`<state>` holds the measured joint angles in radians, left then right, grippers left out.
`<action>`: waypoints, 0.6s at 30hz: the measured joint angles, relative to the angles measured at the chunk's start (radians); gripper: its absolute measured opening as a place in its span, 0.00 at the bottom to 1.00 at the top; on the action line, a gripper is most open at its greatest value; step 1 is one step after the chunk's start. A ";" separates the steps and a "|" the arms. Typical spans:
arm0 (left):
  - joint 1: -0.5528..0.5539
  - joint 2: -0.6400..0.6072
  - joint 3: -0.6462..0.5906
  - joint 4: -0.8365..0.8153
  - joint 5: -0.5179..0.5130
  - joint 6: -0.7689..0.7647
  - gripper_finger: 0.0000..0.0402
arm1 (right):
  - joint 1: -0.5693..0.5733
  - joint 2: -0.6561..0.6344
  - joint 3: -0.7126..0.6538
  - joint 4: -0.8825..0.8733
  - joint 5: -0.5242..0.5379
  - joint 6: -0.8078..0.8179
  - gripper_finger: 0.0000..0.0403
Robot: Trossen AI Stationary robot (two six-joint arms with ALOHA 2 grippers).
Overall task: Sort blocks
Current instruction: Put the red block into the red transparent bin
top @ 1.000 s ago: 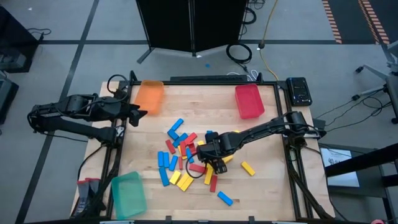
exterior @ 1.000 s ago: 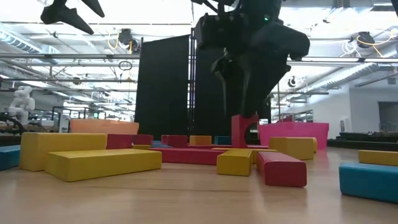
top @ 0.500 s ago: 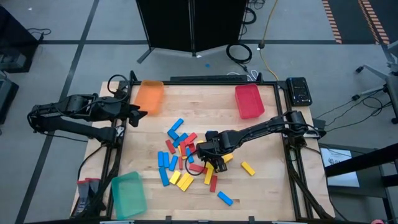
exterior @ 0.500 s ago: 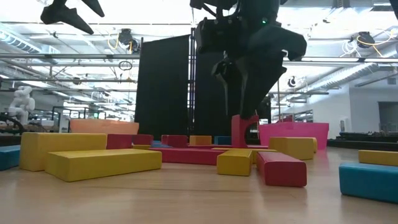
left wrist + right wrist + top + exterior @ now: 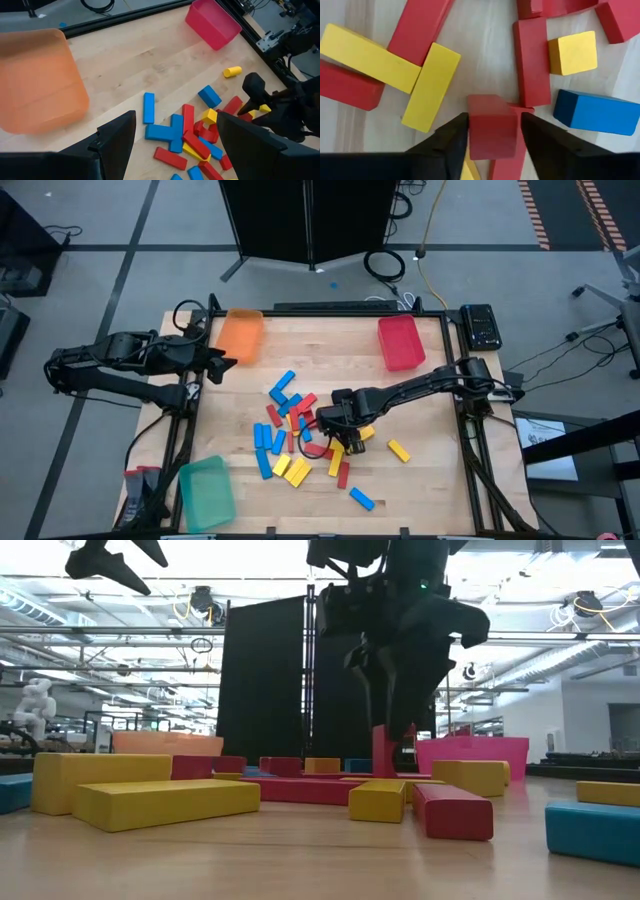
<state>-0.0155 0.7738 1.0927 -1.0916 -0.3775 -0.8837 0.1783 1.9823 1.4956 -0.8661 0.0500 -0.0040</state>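
Your right claw [image 5: 492, 131] straddles an upright red block [image 5: 491, 125] amid the pile, fingers apparently touching it, ready for lifting; left claw [image 5: 172, 145] hangs open beside the orange tray [image 5: 37, 80].

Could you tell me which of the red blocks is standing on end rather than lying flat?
The red block between the right tool's fingers, mid-pile; the other reds lie flat.

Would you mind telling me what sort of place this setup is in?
Probably a robotics lab or workshop: a framed wooden table, cables on the grey floor, and exposed ceiling pipes behind.
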 joint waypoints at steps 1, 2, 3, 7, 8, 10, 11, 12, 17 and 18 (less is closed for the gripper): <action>0.000 0.000 0.000 0.000 0.000 0.000 0.71 | 0.000 0.000 0.000 0.000 -0.003 0.000 0.39; 0.000 0.000 0.000 0.000 0.000 0.000 0.71 | 0.000 0.000 0.000 0.000 -0.012 0.000 0.36; 0.000 0.000 0.000 0.000 0.000 0.000 0.71 | 0.000 0.000 0.000 0.000 -0.024 -0.001 0.33; 0.000 0.000 0.000 0.000 0.000 0.000 0.71 | -0.001 0.000 0.000 0.001 -0.045 0.000 0.29; 0.000 0.000 0.000 0.000 0.000 0.000 0.71 | -0.001 0.000 0.000 0.001 -0.046 0.000 0.29; 0.000 0.000 0.000 0.000 0.000 0.000 0.71 | -0.001 0.000 0.000 0.001 -0.047 0.005 0.29; 0.000 0.000 0.000 0.000 0.000 0.000 0.71 | -0.001 0.000 0.000 0.001 -0.047 0.014 0.29; 0.000 0.000 0.000 0.000 0.000 0.000 0.71 | -0.001 0.000 0.000 0.001 -0.047 0.021 0.29; 0.000 0.000 0.000 0.000 0.000 0.000 0.71 | -0.001 0.002 0.041 -0.055 -0.025 0.049 0.29; 0.000 0.000 0.000 0.000 0.000 0.003 0.71 | -0.002 0.002 0.059 -0.064 -0.022 0.052 0.29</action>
<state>-0.0155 0.7738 1.0927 -1.0916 -0.3778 -0.8807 0.1768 1.9842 1.5546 -0.9298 0.0279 0.0476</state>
